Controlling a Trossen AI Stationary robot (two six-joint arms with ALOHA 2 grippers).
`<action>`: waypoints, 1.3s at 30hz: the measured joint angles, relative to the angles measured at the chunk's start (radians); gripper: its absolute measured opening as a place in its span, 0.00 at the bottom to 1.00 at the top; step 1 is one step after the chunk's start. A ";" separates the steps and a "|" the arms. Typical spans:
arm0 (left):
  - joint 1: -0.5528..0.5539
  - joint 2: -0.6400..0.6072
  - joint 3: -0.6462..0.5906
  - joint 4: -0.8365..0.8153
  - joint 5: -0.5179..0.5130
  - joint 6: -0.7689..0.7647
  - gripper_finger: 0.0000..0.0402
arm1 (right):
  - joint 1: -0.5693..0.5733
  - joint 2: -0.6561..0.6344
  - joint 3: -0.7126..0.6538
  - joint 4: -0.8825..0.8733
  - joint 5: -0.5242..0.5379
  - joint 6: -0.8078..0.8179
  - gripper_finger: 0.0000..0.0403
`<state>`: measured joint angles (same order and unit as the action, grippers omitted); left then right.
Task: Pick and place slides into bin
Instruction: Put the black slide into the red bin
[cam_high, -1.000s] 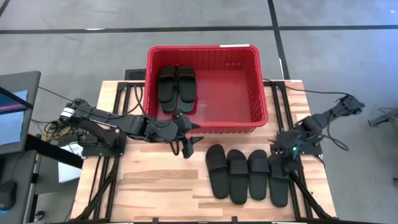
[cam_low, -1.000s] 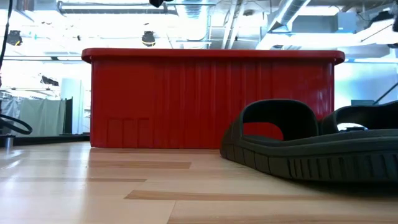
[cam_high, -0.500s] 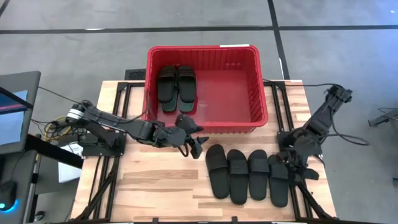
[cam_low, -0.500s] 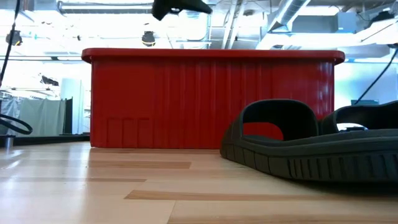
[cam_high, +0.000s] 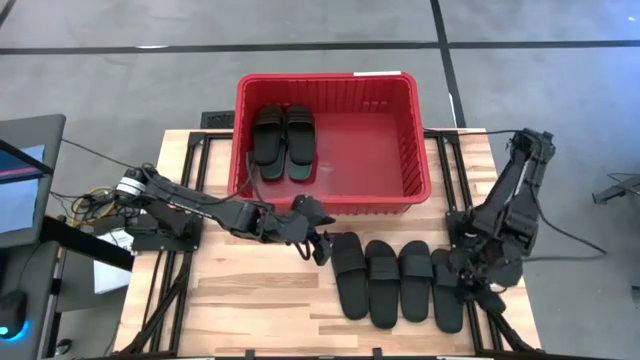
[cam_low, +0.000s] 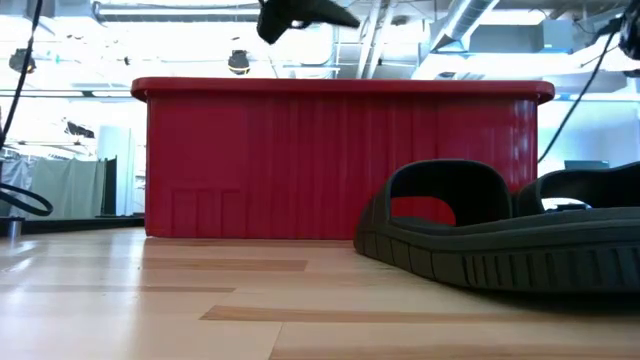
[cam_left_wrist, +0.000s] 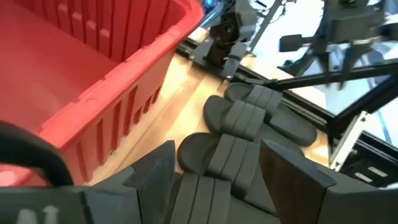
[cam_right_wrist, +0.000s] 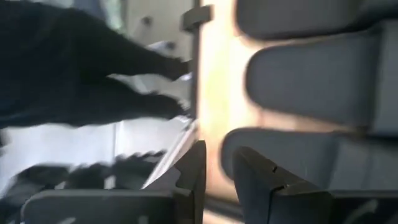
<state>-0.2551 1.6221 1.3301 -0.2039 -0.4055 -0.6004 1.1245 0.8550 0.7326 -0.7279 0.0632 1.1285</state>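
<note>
The red bin (cam_high: 420, 185) stands at the table's far middle, and a pair of dark slides (cam_high: 283, 140) lies flat in its left part. Several black slides lie side by side on the table in front of it: (cam_high: 350, 275), (cam_high: 382, 283), (cam_high: 415, 280), (cam_high: 447, 295). My left gripper (cam_high: 322, 245) is open above the far end of the leftmost slide (cam_left_wrist: 214, 152), touching nothing. My right gripper (cam_high: 478, 285) hovers by the rightmost slide (cam_right_wrist: 311, 149), its fingers a narrow gap apart and empty.
The bin's near wall (cam_low: 340, 160) rises just behind my left gripper (cam_low: 300, 12). Black frame rails (cam_high: 195, 170) run along both sides of the table. Bare wood (cam_high: 250, 300) lies left of the slide row.
My left gripper has moved from the bin's near wall toward the table's right and near edges, coming over the leftmost black slide. My right arm has unfolded upward, and its gripper has moved toward the near edge beside the rightmost slide. The slides have stayed where they were.
</note>
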 joint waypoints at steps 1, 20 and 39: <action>-0.002 -0.004 0.003 -0.003 0.000 0.011 0.55 | 0.014 0.017 0.003 -0.008 0.035 0.008 0.16; -0.006 -0.008 0.013 -0.047 0.009 0.150 0.55 | 0.073 0.279 0.013 -0.126 0.109 0.050 0.36; -0.006 -0.008 0.013 -0.052 0.003 0.136 0.55 | 0.073 0.499 0.100 -0.356 0.092 0.155 0.52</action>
<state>-0.2607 1.6138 1.3430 -0.2558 -0.4022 -0.4646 1.1977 1.3539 0.8323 -1.0838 0.1557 1.2836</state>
